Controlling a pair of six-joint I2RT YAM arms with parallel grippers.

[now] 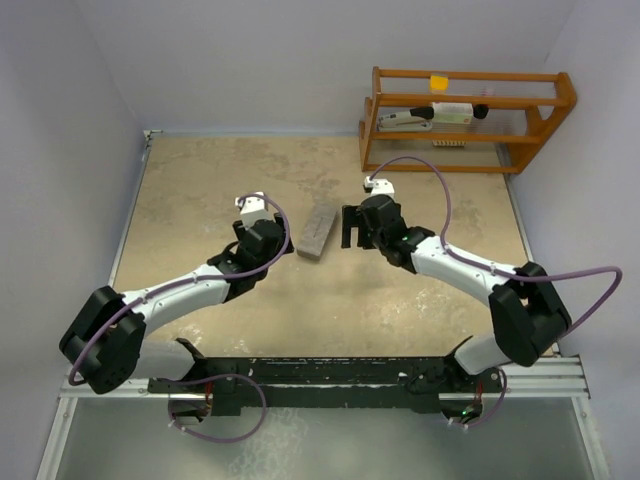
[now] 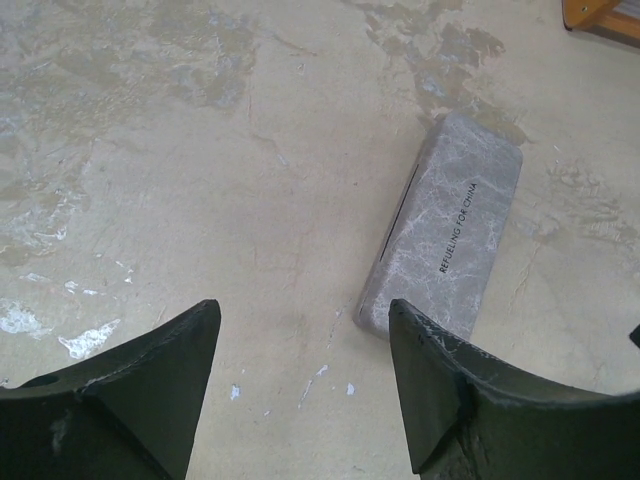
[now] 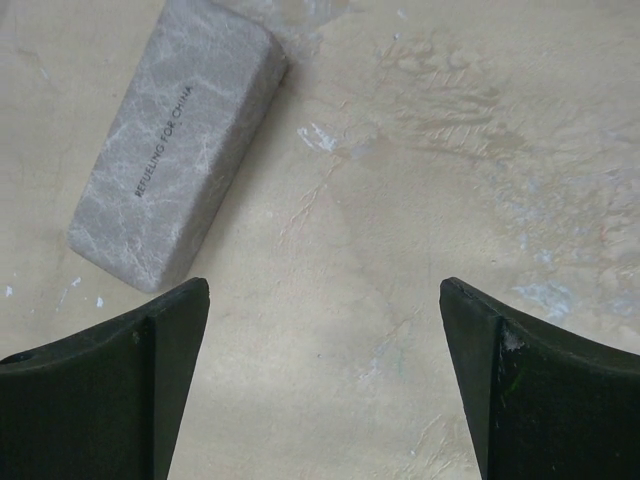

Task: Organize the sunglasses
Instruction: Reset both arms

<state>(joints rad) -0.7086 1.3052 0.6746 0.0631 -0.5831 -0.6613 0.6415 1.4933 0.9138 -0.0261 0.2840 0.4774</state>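
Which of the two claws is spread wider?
The right gripper; the gap between its fingers is clearly wider than that of the left gripper. Both are empty.

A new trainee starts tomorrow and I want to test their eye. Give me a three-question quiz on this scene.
1. True or false: the grey case is closed.
2. What does the left end effector hold? A: the case. B: nothing. C: a cloth.
3. Fill in: the wooden rack stands on the robot's far ____ side.

Key: 1 true. 2 B. 3 right.
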